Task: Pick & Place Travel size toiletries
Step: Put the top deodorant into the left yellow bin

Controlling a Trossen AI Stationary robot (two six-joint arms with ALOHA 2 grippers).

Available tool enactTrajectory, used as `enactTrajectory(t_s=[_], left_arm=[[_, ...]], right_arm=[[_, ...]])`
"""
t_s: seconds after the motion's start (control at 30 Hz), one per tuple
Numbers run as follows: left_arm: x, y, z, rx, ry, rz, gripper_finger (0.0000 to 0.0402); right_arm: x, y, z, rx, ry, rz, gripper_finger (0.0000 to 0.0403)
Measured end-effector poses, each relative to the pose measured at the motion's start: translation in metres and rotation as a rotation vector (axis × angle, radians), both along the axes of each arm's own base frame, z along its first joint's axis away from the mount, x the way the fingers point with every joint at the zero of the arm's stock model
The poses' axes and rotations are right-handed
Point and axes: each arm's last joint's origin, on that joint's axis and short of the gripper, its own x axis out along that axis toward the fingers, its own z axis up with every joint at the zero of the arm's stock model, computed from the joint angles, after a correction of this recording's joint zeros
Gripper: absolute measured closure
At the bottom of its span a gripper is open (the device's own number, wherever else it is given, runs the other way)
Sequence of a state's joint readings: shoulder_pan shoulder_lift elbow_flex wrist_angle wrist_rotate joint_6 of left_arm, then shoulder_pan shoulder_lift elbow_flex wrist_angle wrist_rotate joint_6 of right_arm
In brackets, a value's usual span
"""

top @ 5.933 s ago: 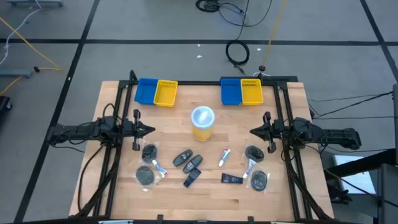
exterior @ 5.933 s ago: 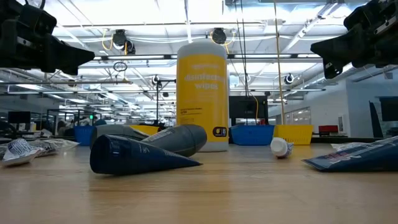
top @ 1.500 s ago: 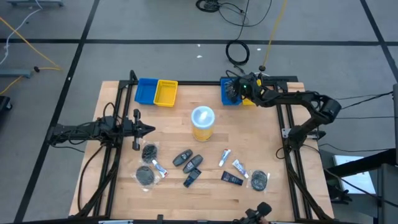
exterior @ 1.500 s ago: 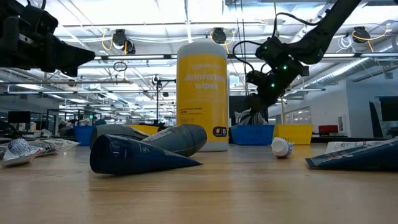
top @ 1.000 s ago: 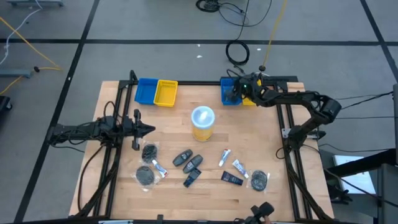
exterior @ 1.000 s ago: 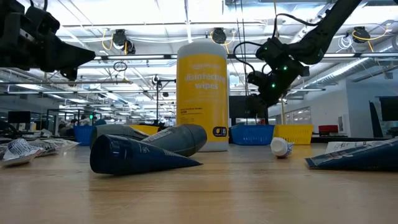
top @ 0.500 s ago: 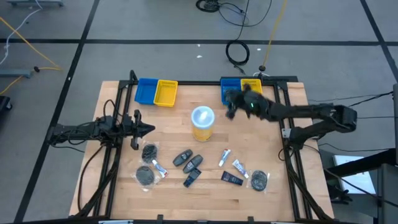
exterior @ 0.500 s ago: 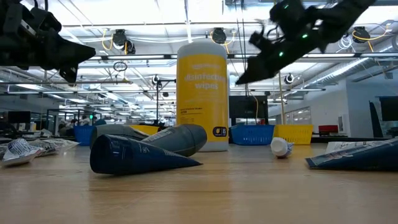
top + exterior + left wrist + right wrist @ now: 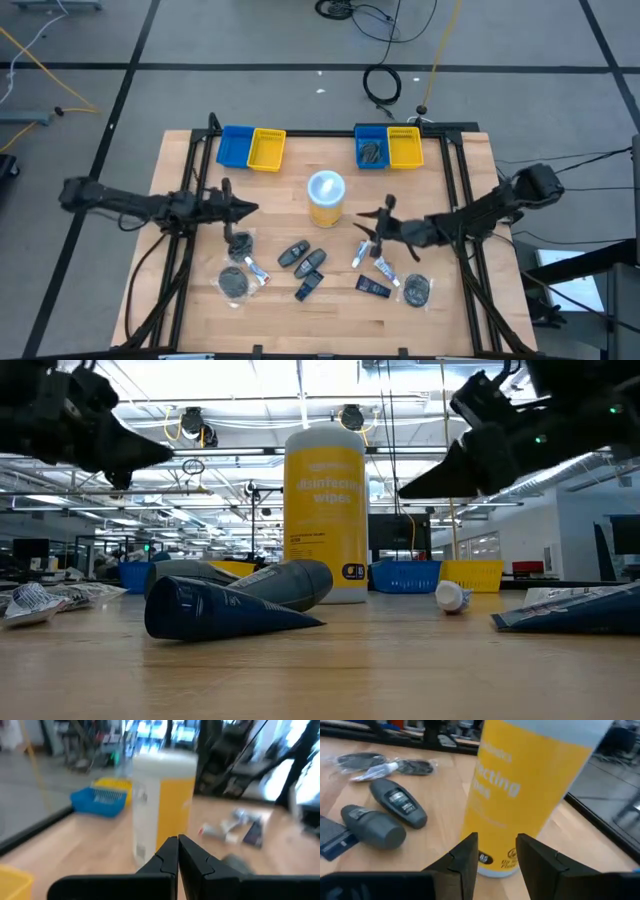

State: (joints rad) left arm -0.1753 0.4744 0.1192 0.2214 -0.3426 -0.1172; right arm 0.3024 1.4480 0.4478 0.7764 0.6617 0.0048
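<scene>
With one disc [image 9: 374, 152] binned at twelve o'clock, I am hovering my empty, parted right pincer [image 9: 372, 224] above the remaining toiletries [image 9: 304, 262].

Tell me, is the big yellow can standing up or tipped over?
Standing up. The yellow can rises straight from the table, white lid on top; from above its round lid and a bit of its yellow side show.

The yellow canister [image 9: 325, 515] apparently reads "disinfecting wipes".

high: overhead, straight down on whole table [image 9: 200, 300] | low: table-top level, facing room | wrists: close, forward past fingers | shared by all: yellow canister [image 9: 326, 197]
</scene>
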Motion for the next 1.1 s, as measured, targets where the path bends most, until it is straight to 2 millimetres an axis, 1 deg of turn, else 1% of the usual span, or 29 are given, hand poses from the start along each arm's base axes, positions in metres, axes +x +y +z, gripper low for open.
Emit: enactTrajectory(t_s=[0.1, 0.2, 0.27, 0.3, 0.37, 0.4, 0.5, 0.57, 0.63, 0.7, 0.83, 0.9, 0.97, 1.03, 1.1], left_arm=[[0.016, -0.012, 0.011, 0.01, 0.16, 0.026, 0.0394], [0.035, -0.025, 0.024, 0.019, 0.32, 0.012, 0.0394], [0.049, -0.035, 0.031, -0.014, 0.389, -0.033, 0.0394], [0.056, -0.04, 0.033, -0.067, 0.41, -0.068, 0.0394], [0.07, -0.049, 0.034, -0.197, 0.432, -0.154, 0.0394], [0.078, -0.053, 0.035, -0.235, 0.421, -0.184, 0.0394], [0.097, -0.058, 0.03, -0.319, 0.412, -0.175, 0.0392], [0.104, -0.059, 0.024, -0.324, 0.487, -0.166, 0.0381], [0.112, -0.063, 0.021, -0.315, 0.542, -0.161, 0.0358], [0.118, -0.066, 0.019, -0.307, 0.578, -0.156, 0.0323], [0.134, -0.075, 0.014, -0.272, 0.609, -0.174, 0.0229], [0.14, -0.081, 0.004, -0.268, 0.652, -0.166, 0.0178], [0.145, -0.087, -0.011, -0.29, 0.713, -0.136, 0.0137], [0.151, -0.09, -0.022, -0.322, 0.756, -0.075, 0.0108], [0.156, -0.091, -0.027, -0.355, 0.792, 0.008, 0.0091]], right_arm=[[-0.001, 0.009, -0.01, 0.001, 0.009, -0.071, 0.0285], [-0.001, 0.01, -0.023, 0.013, 0.025, -0.133, 0.0287], [-0.002, 0.01, -0.033, 0.039, 0.035, -0.156, 0.0287], [-0.001, 0.01, -0.037, 0.056, 0.034, -0.163, 0.0287], [-0.002, 0.01, -0.045, 0.066, 0.026, -0.19, 0.0288], [-0.001, 0.01, -0.048, 0.068, 0.012, -0.204, 0.0288], [0.001, 0.011, -0.054, 0.055, -0.026, -0.227, 0.0292], [0.003, 0.013, -0.058, 0.046, -0.042, -0.215, 0.0295], [0.004, 0.014, -0.062, 0.05, -0.062, -0.213, 0.0298], [0.005, 0.014, -0.066, 0.057, -0.078, -0.213, 0.0301], [0.005, 0.015, -0.075, 0.063, -0.071, -0.209, 0.0306], [0.005, 0.015, -0.078, 0.072, -0.068, -0.21, 0.0307], [0.004, 0.015, -0.081, 0.071, -0.061, -0.211, 0.0308], [0.004, 0.015, -0.082, 0.076, -0.061, -0.213, 0.0308], [0.004, 0.015, -0.082, 0.078, -0.062, -0.213, 0.0308]])
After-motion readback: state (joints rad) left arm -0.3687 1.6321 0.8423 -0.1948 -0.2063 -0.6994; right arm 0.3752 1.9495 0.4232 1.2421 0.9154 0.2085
